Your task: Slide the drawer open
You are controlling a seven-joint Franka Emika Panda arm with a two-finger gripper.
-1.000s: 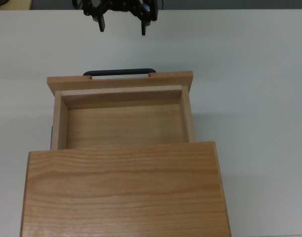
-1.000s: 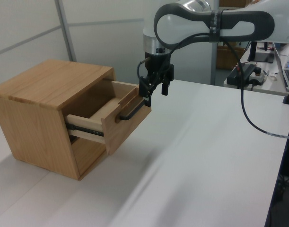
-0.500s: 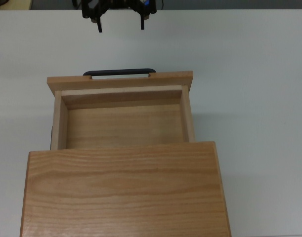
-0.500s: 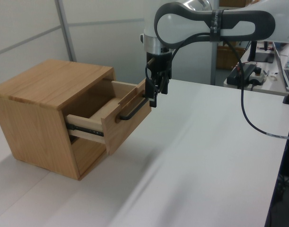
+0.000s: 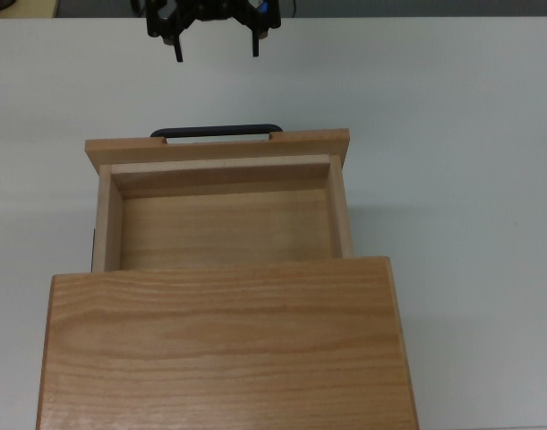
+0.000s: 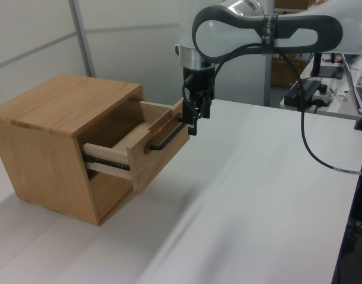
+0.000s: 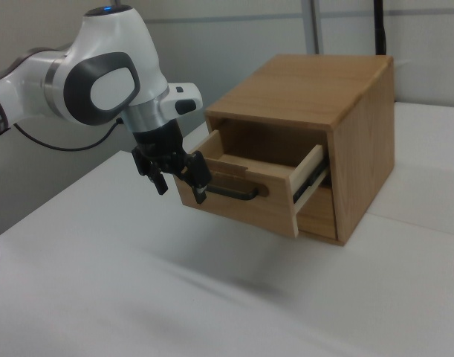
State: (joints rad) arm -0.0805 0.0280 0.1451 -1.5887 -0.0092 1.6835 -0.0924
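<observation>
Surface: white table (image 5: 470, 134), pale wall panels behind.
Drawer (image 5: 224, 224): pulled well out of the cabinet (image 5: 224, 349).
Gripper (image 5: 215, 47): fingers spread, empty, apart from the black handle (image 5: 216, 131).

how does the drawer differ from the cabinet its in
The drawer is a shallow open-topped tray, empty inside; the cabinet is a bigger closed box with a solid top. The drawer carries a black handle on its front panel; the cabinet shows none. The drawer sticks out partway toward the gripper; the cabinet sits flat on the table. Both are light wood.
</observation>
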